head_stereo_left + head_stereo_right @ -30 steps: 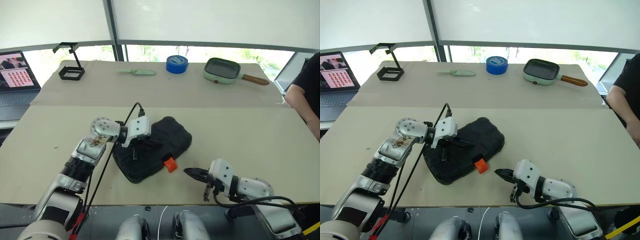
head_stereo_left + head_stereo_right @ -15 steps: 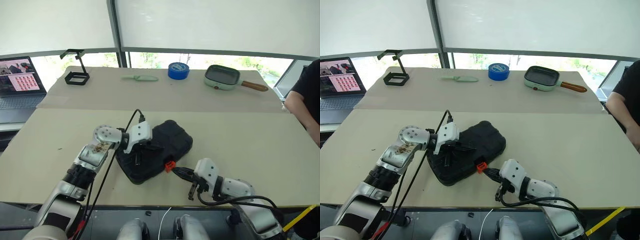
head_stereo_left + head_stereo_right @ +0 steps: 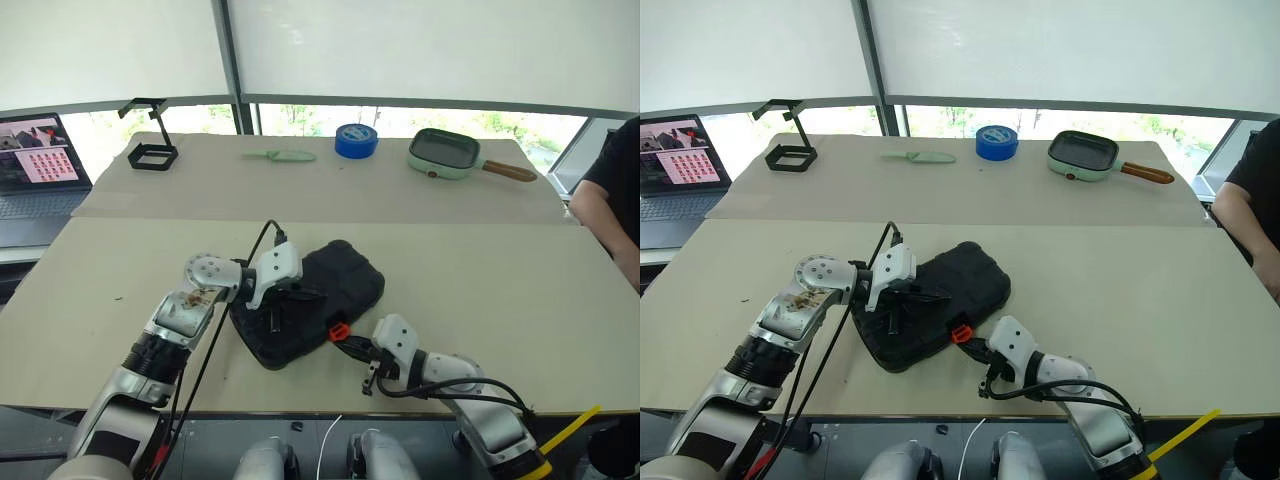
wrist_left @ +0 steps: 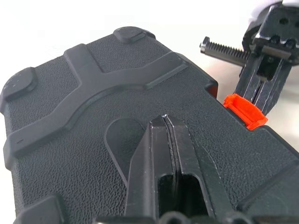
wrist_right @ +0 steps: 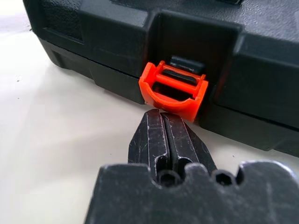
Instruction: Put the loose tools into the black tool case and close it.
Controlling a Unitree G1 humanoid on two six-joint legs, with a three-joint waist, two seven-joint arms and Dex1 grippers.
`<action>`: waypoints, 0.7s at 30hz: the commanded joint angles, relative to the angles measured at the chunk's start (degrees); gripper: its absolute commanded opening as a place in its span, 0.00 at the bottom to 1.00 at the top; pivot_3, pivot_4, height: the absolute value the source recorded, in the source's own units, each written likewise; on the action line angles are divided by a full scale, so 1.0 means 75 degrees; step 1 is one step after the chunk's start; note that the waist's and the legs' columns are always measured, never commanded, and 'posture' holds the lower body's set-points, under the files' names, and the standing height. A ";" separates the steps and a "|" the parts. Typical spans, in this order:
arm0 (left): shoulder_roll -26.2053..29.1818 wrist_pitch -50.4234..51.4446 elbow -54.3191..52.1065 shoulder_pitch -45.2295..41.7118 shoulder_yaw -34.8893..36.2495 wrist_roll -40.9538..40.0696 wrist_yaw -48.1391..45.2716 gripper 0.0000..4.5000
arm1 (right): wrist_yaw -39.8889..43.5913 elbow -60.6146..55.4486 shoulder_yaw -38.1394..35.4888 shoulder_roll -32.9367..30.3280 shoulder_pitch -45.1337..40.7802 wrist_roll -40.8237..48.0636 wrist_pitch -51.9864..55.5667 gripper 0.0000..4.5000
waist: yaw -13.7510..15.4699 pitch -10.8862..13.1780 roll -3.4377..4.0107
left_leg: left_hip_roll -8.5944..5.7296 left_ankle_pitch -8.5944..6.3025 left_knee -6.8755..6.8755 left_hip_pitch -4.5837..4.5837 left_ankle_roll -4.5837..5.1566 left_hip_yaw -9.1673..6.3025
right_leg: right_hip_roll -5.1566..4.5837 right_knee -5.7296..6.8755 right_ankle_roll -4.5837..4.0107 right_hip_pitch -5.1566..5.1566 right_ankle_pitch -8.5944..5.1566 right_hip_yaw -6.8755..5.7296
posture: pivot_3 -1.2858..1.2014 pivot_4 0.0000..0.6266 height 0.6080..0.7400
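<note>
The black tool case (image 3: 350, 275) lies with its lid facing up on the near table, set at an angle. My left gripper (image 4: 163, 119) is shut, and its tips rest on the textured lid near the middle. At the case's front edge sits the orange latch (image 5: 174, 91), which looks unfastened and sticks out from the case. My right gripper (image 5: 162, 114) is shut too, its tips right against the latch's lower edge. The head views show the right gripper (image 3: 347, 343) just in front of the latch (image 3: 339, 329). The loose tools are out of view.
On the far table stand a black wire stand (image 3: 150, 150), a pale green knife (image 3: 278, 155), a blue tape roll (image 3: 356, 140) and a green pan (image 3: 445, 153). A laptop (image 3: 35, 165) is at the far left. A person (image 3: 615, 190) sits at the right edge.
My right gripper has slid left across the table until its tips reached the orange latch. The left gripper stayed on the lid. The camera shifted slightly.
</note>
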 commanded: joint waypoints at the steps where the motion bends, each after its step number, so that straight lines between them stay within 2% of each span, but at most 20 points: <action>1: 0.0165 0.0503 0.0467 0.0493 -0.0555 0.0416 -0.0062 0.01 | -0.0020 -0.0431 -0.0288 0.0035 -0.0326 0.0103 -0.0402 0.00 | -0.0002 0.0000 0.0000 | 0.0000 0.0001 -0.0001 0.0000 -0.0002 -0.0001 | 0.0000 0.0000 0.0000 -0.0001 0.0000 0.0000 | 0.52 0.24 1.00; 7: 0.0130 0.0497 0.0587 0.0469 -0.0595 0.0434 -0.0067 0.01 | 0.0135 -0.1170 -0.0575 -0.0175 -0.0337 0.0528 -0.0049 0.00 | 0.0001 0.0003 0.0004 | 0.0000 -0.0010 -0.0010 -0.0004 -0.0028 -0.0002 | 0.0000 0.0000 -0.0002 -0.0009 -0.0001 0.0000 | 0.52 0.24 1.00; 14: 0.0080 0.0503 0.0608 0.0513 -0.0625 0.0443 -0.0017 0.01 | 0.0379 -0.0841 -0.0648 -0.0361 -0.0703 0.0432 -0.0140 0.00 | -0.0002 0.0005 0.0005 | 0.0001 -0.0011 -0.0012 -0.0003 -0.0031 -0.0003 | 0.0001 -0.0002 -0.0002 -0.0011 -0.0002 0.0000 | 0.52 0.24 1.00; 21: 0.0137 0.0490 0.0585 0.0580 -0.0569 0.0437 0.0016 0.01 | 0.0498 -0.1036 -0.0555 -0.0136 -0.1024 0.0754 0.0291 0.00 | -0.0032 0.0012 0.0005 | 0.0004 -0.0009 -0.0020 0.0001 -0.0037 -0.0005 | 0.0004 -0.0003 -0.0002 -0.0014 -0.0002 0.0000 | 0.52 0.24 1.00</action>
